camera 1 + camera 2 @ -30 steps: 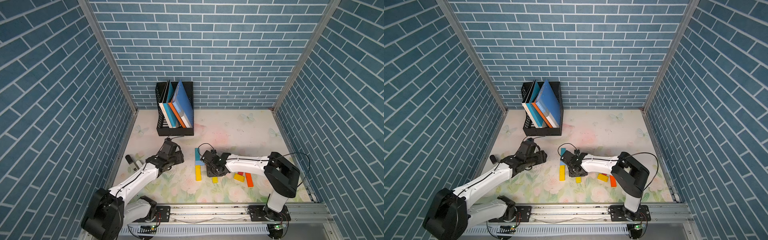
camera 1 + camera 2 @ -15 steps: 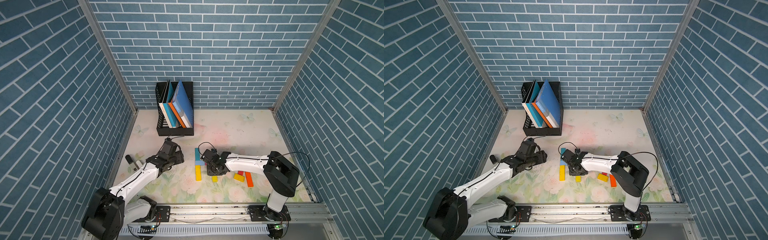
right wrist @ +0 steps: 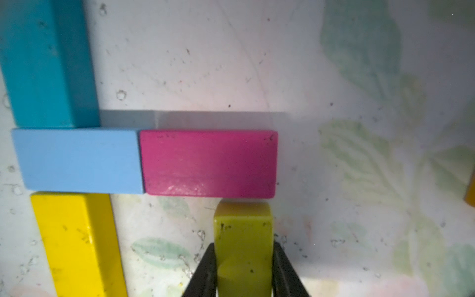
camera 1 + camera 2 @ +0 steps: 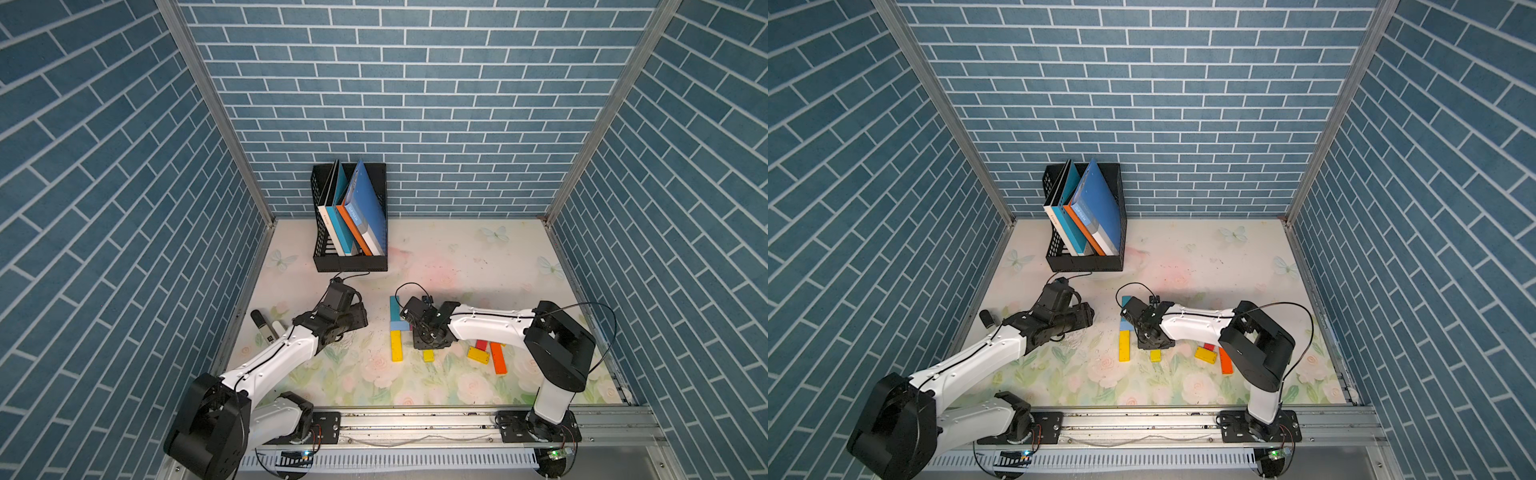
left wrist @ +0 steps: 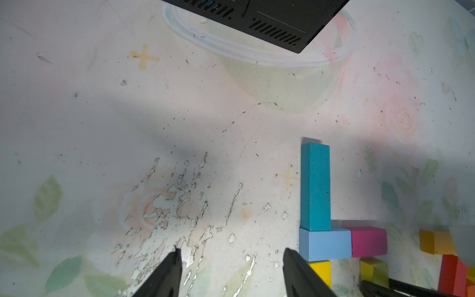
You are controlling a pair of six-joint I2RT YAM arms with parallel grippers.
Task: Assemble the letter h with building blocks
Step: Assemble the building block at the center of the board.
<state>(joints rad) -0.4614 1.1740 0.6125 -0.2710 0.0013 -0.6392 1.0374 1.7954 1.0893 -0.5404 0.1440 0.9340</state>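
Here, in both top views, the right gripper (image 4: 429, 344) stands low over the floral table (image 4: 457, 249), pinching the short yellow block (image 4: 428, 354) beside the unfinished letter. The left gripper (image 4: 358, 316) waits well apart, and the orange bar (image 4: 497, 358) lies unused. In the left wrist view, that gripper's jaws stand spread with nothing between them, above worn, flaking print. The teal bar (image 5: 315, 186), light blue block (image 5: 325, 244) and magenta block (image 5: 367, 241) form upper stem and crossbar. In the right wrist view, the jaws press on the short yellow block's two long sides. Its end face sits just under the magenta block's outer end, and whether they touch cannot be told. The long yellow bar (image 3: 77, 244) continues the stem below the light blue block. The step in hand is probably seating the letter's right leg: bring the end face flush, match the outer edges, keep it parallel to the stem, then part the jaws before lifting straight up. The blocks are square-edged, painted, speckled with scuffs and faintly glossy. Such flat faces should butt cleanly but slide easily.
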